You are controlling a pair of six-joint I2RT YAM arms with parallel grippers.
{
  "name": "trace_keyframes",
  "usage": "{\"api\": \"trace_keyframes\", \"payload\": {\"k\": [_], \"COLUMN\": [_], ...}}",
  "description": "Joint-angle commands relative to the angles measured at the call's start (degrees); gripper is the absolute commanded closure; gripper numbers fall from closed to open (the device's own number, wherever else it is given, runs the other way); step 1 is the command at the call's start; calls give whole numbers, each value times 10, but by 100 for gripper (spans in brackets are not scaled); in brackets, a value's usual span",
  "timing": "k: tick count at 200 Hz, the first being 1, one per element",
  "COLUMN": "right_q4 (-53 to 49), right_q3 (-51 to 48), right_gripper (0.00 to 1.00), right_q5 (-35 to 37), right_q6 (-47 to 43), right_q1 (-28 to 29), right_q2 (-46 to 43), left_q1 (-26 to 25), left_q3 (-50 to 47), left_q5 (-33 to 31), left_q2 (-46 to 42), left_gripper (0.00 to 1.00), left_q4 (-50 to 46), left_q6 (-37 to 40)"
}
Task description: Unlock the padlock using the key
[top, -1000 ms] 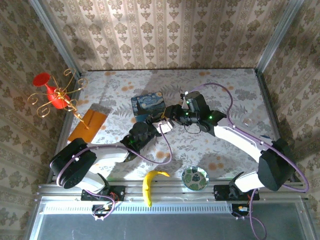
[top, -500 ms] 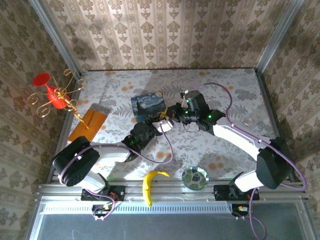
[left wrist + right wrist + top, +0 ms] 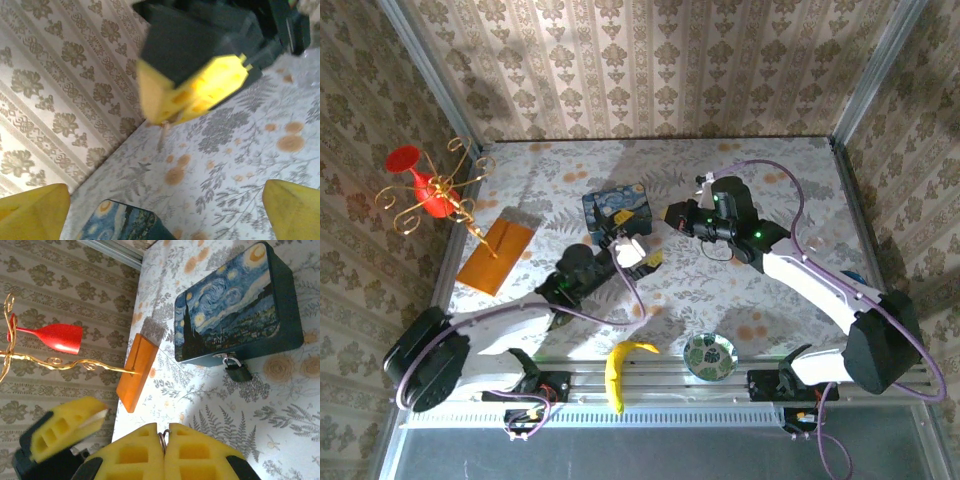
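Note:
The tiny dark padlock (image 3: 239, 372) hangs by its silvery shackle from the hasp of the blue starry-night box (image 3: 235, 305), resting on the table beside the box's front. My right gripper (image 3: 166, 427) is shut on the key: its ring (image 3: 163, 436) pokes out between the yellow pads. In the left wrist view the key's shaft (image 3: 162, 138) points down from the right gripper (image 3: 195, 90). My left gripper (image 3: 165, 210) stands wide open below it, holding nothing. From above, the left gripper (image 3: 632, 251) sits just in front of the box (image 3: 617, 205), and the right gripper (image 3: 674, 214) is to the box's right.
An orange block (image 3: 498, 252) holding a gold wire stand (image 3: 440, 192) and a red glass (image 3: 417, 178) are at the left. A banana (image 3: 620, 370) and a patterned dish (image 3: 709, 354) lie near the front edge. Wallpapered walls enclose the table.
The left gripper has opened. The right gripper has shut on the key and carried it a little to the right.

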Motion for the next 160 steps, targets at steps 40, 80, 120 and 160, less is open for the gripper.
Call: {"api": "trace_keyframes", "payload": {"k": [40,80,120,160], "right_q4": [31,91,160,180], "right_q3": [-2,-14,-24,-26], "right_gripper": [100,100,100,100], "right_q5": [-83,-138,-185,-203], "right_q6": [-100,-91,-67,-55], "right_q1": [-17,-18,-18,-18], "right_q2": [-12,-12,-4,-2], "left_q1": [156,196,196,187], "left_q3": [50,75,97,118], "left_q5": [306,412,477,489], "left_q2": [-28,50,147,177], "left_gripper": [4,16,27,44], "left_q4": [-83,45,293,313], "left_q6": [-390,-574,-720,-730]}}
